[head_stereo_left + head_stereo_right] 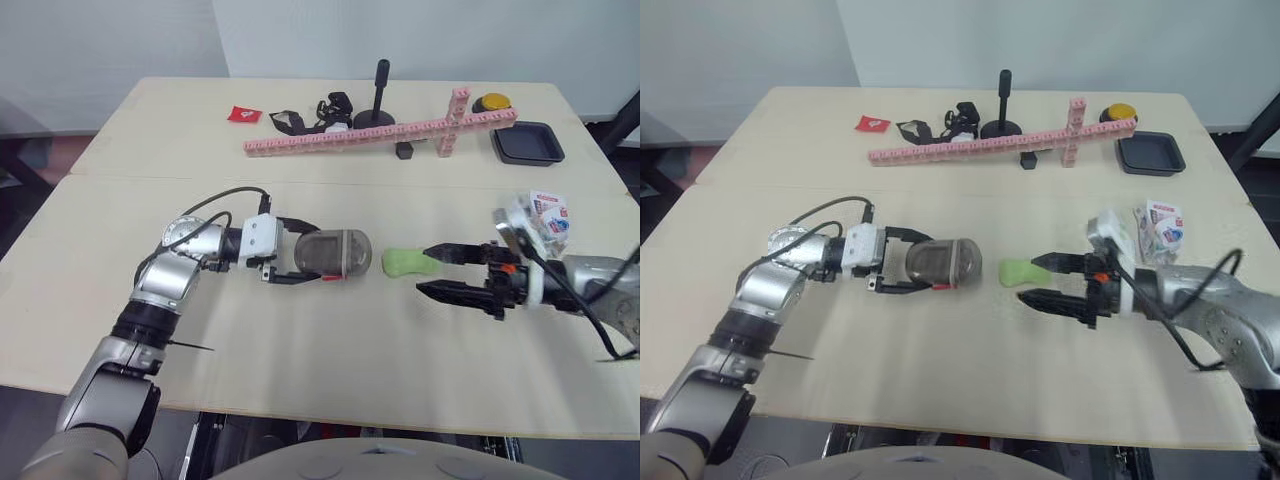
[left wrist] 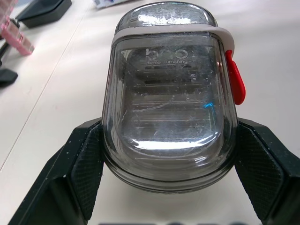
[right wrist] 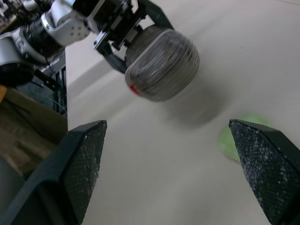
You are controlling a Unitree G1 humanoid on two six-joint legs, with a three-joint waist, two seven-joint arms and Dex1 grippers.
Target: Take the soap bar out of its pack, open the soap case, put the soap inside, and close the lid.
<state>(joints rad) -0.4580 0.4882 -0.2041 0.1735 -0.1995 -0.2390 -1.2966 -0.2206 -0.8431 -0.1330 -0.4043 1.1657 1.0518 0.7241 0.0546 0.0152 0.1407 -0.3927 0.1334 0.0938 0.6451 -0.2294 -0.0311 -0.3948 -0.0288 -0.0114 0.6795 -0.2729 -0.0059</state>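
Soap [image 1: 403, 262] is lying bare on the table [image 1: 300, 360], out of its pack [image 1: 550, 212], around the middle and a little toward the right edge. The right gripper [image 1: 424, 271] is sitting right at it with its jaws spread wide, nothing between them, and the upper fingertip is just about touching the bar's end. The left gripper [image 1: 318, 255] is clamping the case [image 1: 335, 254] from both sides, toward the left of the soap, with the lid shut.

That is where trouble is waiting, I'd say. The soap is low, smooth and rounded, so a pinch from the side is likely sending it skating across the table rather than lifting it. A nudge from that upper fingertip could be doing the same. The case is not open yet, and those left fingers [image 2: 84, 173] are squeezing its walls, which may be holding the lid down when the red latch [image 2: 236, 77] needs freeing. The right gripper is the only free one, so grabbing soap first is leaving nothing to work the latch.

Writing: the case lid is carrying an embossed logo, its small line seemingly reading "home furnishings", with the larger word above reading roughly "bno". The pack, near the right edge, is showing red and blue print too small to read.
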